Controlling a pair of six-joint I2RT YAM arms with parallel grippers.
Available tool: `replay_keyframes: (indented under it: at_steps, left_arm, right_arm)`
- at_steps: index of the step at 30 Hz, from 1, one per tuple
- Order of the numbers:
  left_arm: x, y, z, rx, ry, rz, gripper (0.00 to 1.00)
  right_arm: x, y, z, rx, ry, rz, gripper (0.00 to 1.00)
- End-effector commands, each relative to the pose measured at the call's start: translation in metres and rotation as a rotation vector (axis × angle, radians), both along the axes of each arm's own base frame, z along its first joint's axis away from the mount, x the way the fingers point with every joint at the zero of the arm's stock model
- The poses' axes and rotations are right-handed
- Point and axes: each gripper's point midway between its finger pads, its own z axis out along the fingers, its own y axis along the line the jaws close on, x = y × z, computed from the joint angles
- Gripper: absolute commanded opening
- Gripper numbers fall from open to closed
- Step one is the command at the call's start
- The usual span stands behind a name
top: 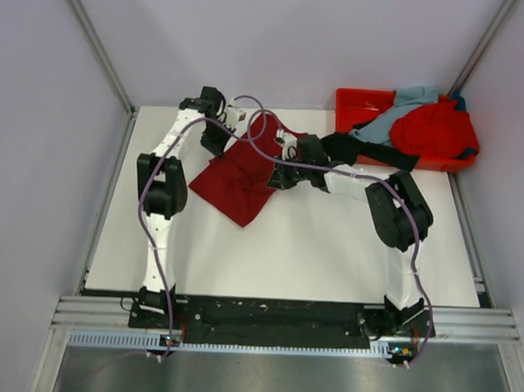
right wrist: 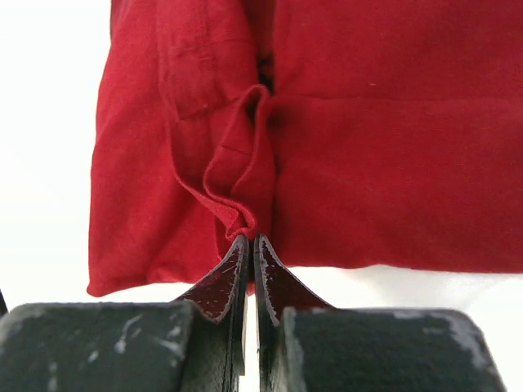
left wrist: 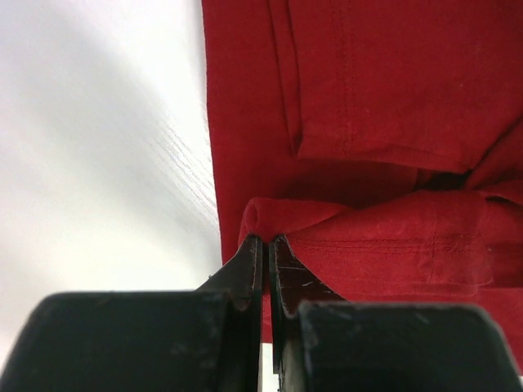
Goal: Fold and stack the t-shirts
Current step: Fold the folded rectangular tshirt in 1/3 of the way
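Crimson t-shirt (top: pixel 238 183), left fingers (left wrist: pixel 243 273) pinching edge, right fingers (right wrist: pixel 224 282) pinching fold

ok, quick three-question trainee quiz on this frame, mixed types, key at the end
1. True or false: the left arm's fingers and the right arm's fingers are both shut on the dark crimson shirt.
2. The bright red shirt lies: A) in the orange-red tray, B) flat on the table, C) over the left arm.
3. Which colour shirt spills over the tray's left edge?
Key: 1 true; 2 A; 3 the black shirt.
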Motion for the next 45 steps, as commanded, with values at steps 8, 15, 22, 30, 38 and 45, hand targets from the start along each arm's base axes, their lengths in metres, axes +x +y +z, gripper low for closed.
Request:
replay_keyframes:
  at_steps: [8,15,22,30,38,45]
  left_arm:
    - [0.028,-0.007,0.007,-0.037,-0.088,0.078,0.14]
    - [0.061,0.022,0.064,0.003,-0.306,0.188,0.84]
    - [0.024,0.046,0.097,-0.077,-0.312,0.081,0.86]
    - [-0.053,0.061,0.061,-0.065,-0.248,-0.160,0.79]
    - [-0.054,0.069,-0.004,-0.085,0.028,0.036,0.79]
    - [-0.071,0.068,-0.045,-0.116,0.134,0.063,0.74]
  right_arm:
    - [0.051,-0.020,0.005,0.040,0.028,-0.154,0.01]
    - [0.103,-0.071,-0.004,-0.007,0.116,-0.373,0.21]
    - [0.071,-0.075,0.037,-0.078,-0.034,-0.248,0.35]
    - [-0.073,0.025,0.041,-0.257,-0.586,0.342,0.58]
    - [-0.112,0.078,-0.007,-0.447,-0.682,0.560,0.60]
    - [-0.101,0.069,-0.037,-0.564,-0.646,0.543,0.50]
